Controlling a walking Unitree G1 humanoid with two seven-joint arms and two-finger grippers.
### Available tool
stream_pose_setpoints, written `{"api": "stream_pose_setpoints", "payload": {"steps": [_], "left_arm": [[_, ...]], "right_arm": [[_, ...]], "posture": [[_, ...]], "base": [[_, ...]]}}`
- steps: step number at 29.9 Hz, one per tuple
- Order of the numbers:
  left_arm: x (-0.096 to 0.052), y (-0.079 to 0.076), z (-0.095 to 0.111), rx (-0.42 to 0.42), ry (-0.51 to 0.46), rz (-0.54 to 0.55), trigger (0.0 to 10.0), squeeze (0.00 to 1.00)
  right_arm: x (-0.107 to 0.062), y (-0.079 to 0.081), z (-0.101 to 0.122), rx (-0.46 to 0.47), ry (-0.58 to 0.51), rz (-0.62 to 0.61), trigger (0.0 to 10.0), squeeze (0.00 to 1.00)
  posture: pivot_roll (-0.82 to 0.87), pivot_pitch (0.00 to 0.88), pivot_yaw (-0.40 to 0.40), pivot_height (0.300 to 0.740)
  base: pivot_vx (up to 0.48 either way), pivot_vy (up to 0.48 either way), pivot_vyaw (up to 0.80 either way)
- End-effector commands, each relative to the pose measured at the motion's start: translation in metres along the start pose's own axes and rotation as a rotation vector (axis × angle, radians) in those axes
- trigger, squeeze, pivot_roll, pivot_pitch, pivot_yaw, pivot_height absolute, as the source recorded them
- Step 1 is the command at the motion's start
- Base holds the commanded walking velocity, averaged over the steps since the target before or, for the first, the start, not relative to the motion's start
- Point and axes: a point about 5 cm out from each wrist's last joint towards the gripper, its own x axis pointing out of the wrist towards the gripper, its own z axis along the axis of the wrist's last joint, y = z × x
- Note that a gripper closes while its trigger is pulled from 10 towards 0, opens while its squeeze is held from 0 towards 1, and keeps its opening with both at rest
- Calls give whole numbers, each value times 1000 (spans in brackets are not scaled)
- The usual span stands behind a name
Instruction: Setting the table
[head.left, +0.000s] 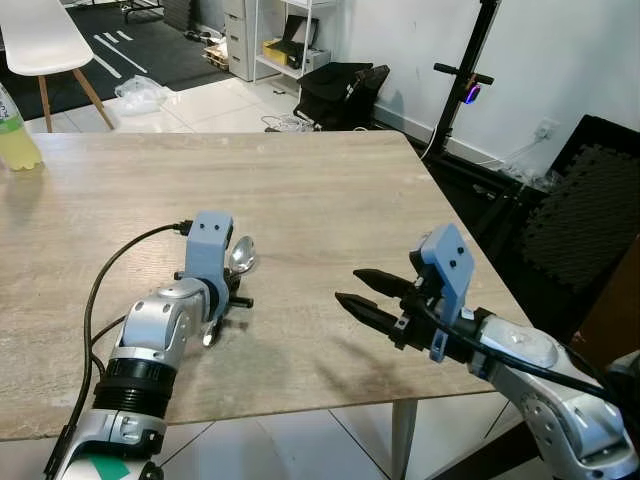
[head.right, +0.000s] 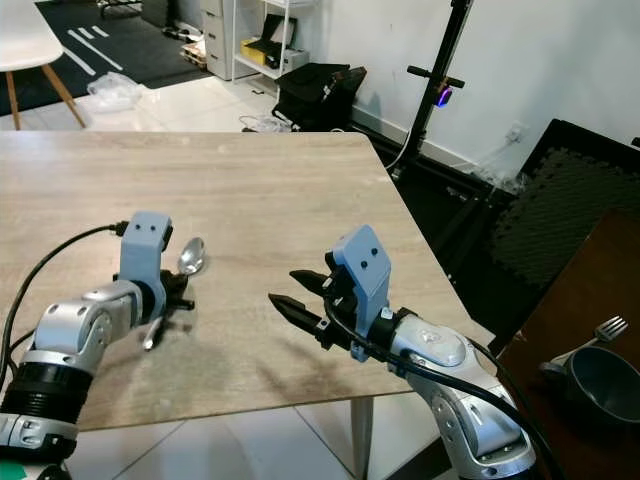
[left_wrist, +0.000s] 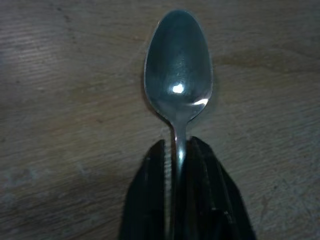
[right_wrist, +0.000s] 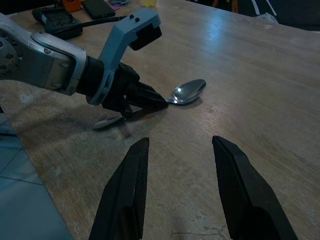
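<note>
the wooden table (head.left: 330, 190) takes most of the scene, a pale plank top with a white chair (head.left: 45, 45) behind its far left corner and a bottle of yellow drink (head.left: 15, 135) near its left edge. off the table's right side, low down, a dark pot (head.right: 600, 385) holds a fork (head.right: 608, 328).

the left gripper (right_wrist: 150, 100) lies low on the near part of the table and its two black fingers are closed on the handle of the spoon (left_wrist: 178, 80). the right gripper (head.left: 375, 295) hovers just above the table, near the front edge and to the right of the spoon, apart from it — its fingers are spread and hold nothing.

the spoon rests flat on the wood with its bowl face up, pointing away from the robot, and the end of the handle sticks out behind the left fingers. i think it is light, stiff and not fragile, but the polished metal is smooth and thin, so it can turn or slip in the pinch. the best place to hold looks like the neck just behind the bowl — where the fingers are now.
</note>
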Motion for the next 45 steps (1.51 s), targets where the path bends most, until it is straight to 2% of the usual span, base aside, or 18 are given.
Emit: {"api": "stream_pose_setpoints", "payload": {"steps": [1,6,7,8,11,16,19,23,29,35,42,45], "left_arm": [[1,1,-12,-8,45,5,10000,1000],[-3,6,-5,9,18,41,10000,1000],[-5,8,-1,27,-10,61,10000,122],[-9,11,4,52,-35,69,10000,0],[-15,15,3,55,-24,50,10000,0],[-14,14,-9,52,25,22,10000,0],[-5,16,-26,129,62,24,10000,0],[-3,18,-15,252,-14,66,10000,0],[-10,17,3,263,-81,80,10000,0],[-4,4,12,254,-119,13,10000,0],[2,-2,6,234,-70,-44,10000,0],[9,-4,-5,260,-26,-63,10000,0]], "right_arm": [[-1,5,0,1,-13,20,10000,0],[-1,4,2,1,-19,16,10000,0],[-1,4,2,1,-21,15,10000,0],[-1,4,2,2,-25,12,10000,0],[-1,5,4,5,-37,12,10000,0],[0,5,4,7,-44,15,10000,0],[4,5,5,9,-54,19,10000,0],[5,6,6,9,-59,21,10000,0],[1,7,7,14,-62,8,10000,0],[2,6,6,16,-64,4,10000,0],[4,7,6,17,-67,7,10000,0],[5,8,6,19,-68,8,10000,0]], "posture": [[40,150,10,740],[43,152,11,740],[43,151,12,740],[43,151,12,740],[43,151,12,740],[58,149,8,740],[58,148,0,740],[47,148,3,740],[37,149,9,740],[37,149,8,740],[39,149,3,740],[34,149,4,740]], "base": [[0,0,0],[0,0,0],[0,0,0],[0,0,0],[0,0,0],[0,0,0],[0,0,0],[0,0,0],[0,0,0],[0,0,0],[0,0,0],[0,0,0]]}}
